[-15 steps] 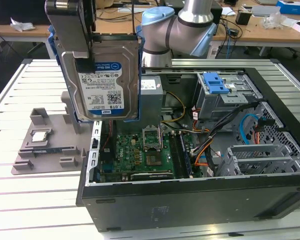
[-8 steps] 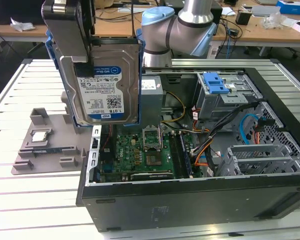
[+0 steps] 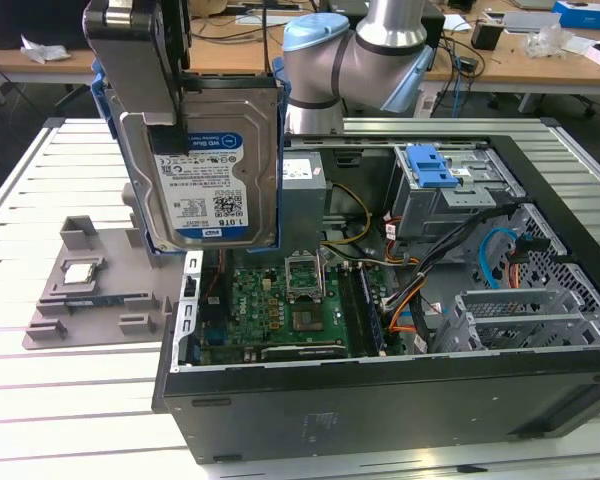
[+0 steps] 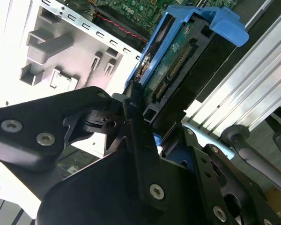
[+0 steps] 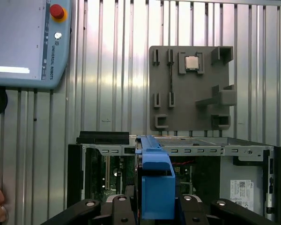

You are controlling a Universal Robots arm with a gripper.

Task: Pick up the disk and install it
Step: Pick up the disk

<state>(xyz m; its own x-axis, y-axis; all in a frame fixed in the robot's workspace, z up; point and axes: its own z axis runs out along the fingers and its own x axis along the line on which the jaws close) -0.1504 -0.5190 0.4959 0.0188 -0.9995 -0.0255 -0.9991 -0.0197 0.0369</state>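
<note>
pinching the disk by its upper edge with the tool, label side out. hanging upright, clear above the open computer case, toward the exterior view's left. on the table just beside the case, grey holder tray carrying a small square chip.

The disk is finished in silver, with a blue-and-white label and blue rails. The tray is coloured grey, the board green; the table is ribbed silver.

Table: PC case, tray, maybe pendant
</note>
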